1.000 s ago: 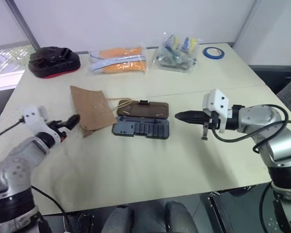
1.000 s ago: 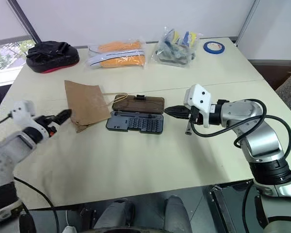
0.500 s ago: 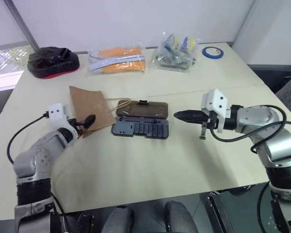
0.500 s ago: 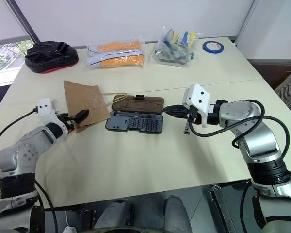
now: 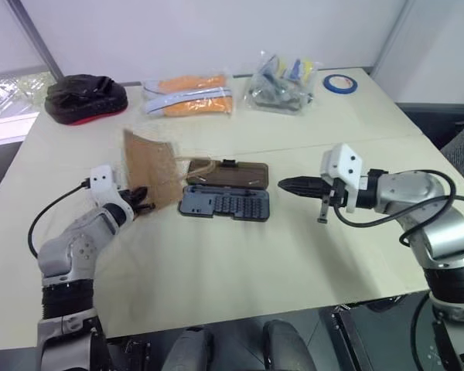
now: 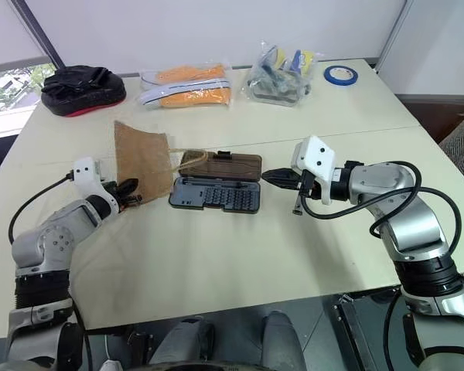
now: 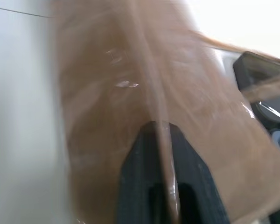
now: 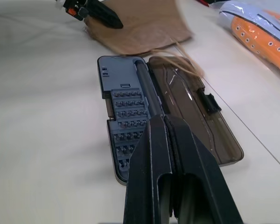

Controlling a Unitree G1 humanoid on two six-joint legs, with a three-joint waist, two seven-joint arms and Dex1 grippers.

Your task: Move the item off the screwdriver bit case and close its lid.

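While the left gripper (image 5: 141, 205), jaws pinched on the kraft paper bag (image 5: 151, 165), holds its near corner, the bag's twine handles (image 5: 193, 164) trail at three o'clock onto the lid (image 5: 227, 175) of the one open screwdriver bit case (image 5: 224, 204). One bag, nearest the left arm. The right gripper (image 5: 288, 184) hovers shut and empty at the case's three o'clock.

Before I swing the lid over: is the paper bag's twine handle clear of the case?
No, the twine handle lies across a corner of the open lid.
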